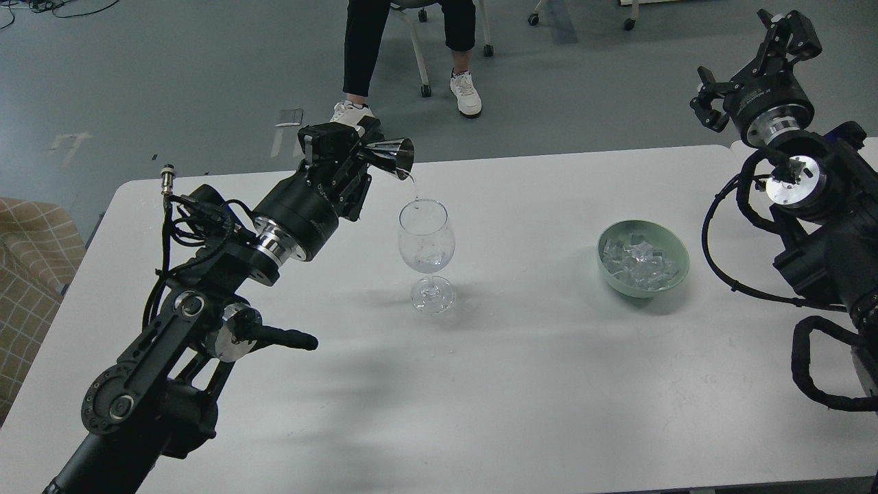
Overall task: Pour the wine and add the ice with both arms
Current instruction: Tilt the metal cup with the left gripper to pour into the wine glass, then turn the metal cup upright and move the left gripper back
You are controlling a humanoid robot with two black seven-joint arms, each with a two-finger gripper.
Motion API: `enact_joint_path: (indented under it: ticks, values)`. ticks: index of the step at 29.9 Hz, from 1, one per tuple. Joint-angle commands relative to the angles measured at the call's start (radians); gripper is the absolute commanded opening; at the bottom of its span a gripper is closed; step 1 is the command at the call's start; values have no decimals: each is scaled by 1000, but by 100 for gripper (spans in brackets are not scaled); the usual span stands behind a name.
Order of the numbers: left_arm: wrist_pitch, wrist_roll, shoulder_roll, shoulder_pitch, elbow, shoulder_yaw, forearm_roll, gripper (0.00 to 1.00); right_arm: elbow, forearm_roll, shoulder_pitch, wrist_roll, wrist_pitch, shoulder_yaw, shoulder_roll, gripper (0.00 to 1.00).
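Near centre of the white table (521,384), a clear stemmed wine glass (426,254) receives colourless wine (413,186). Right of it, a green bowl (679,254) holds clear ice cubes (638,262). Left gripper (346,154) clamps a tilted metal jigger (391,156); right gripper (748,62) hangs spread, empty. Beyond, a seated person's legs (411,41).

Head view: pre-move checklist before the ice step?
1. Jigger tipped, mouth over the wine glass: ok.
2. Wine stream landing inside the rim: ok.
3. Left gripper fingers shut on jigger: ok.
4. Glass upright on the table: ok.
5. Ice heaped in the green bowl, right of the glass: ok.
6. Right gripper open, empty, raised beyond the bowl: ok.
7. Jigger emptied: cannot tell.
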Motion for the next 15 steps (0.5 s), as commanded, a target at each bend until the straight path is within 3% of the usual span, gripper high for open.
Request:
enact_joint_path:
  ticks: [1, 15]
  values:
    - [0, -4, 3, 0, 23, 3, 17, 14, 17, 0, -6, 0, -1, 0, -1, 100]
    - [-6, -12, 35, -9, 18, 10, 87, 14, 19, 0, -19, 0, -3, 1, -7, 100]
